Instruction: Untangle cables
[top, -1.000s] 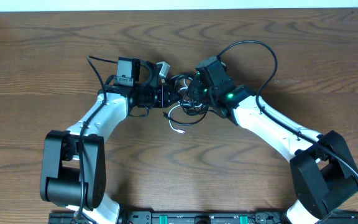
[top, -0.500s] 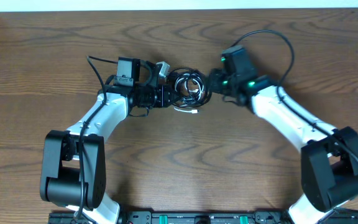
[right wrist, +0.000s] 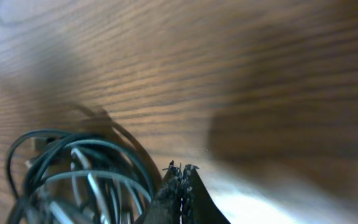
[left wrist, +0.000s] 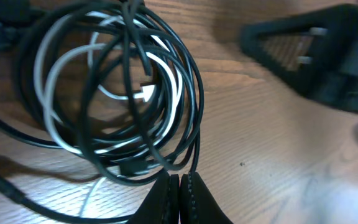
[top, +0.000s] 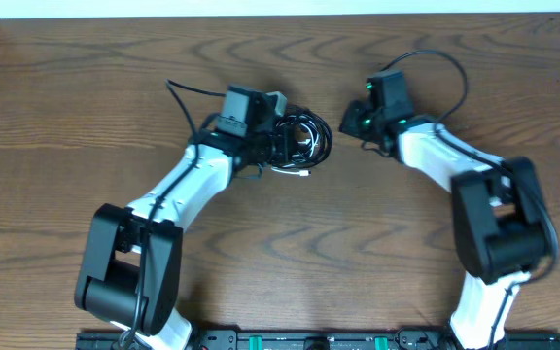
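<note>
Toward the far edge of the worktop [top: 66, 97]: black cable [left wrist: 123, 167] and white cable [left wrist: 145, 93] in one coil.
Left pincer [left wrist: 180, 183] clamped on a black strand at its rim; right pincer [right wrist: 180, 177] closed empty, nearby, apart.

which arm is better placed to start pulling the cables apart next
Left. The left hand is shut, apparently pinching the black cable wound with the white cable. The right hand is shut, empty and apart from them.

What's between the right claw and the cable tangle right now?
Only bare wood table. In the overhead view, a gap separates the right claw from the cable tangle, and nothing lies in it.
</note>
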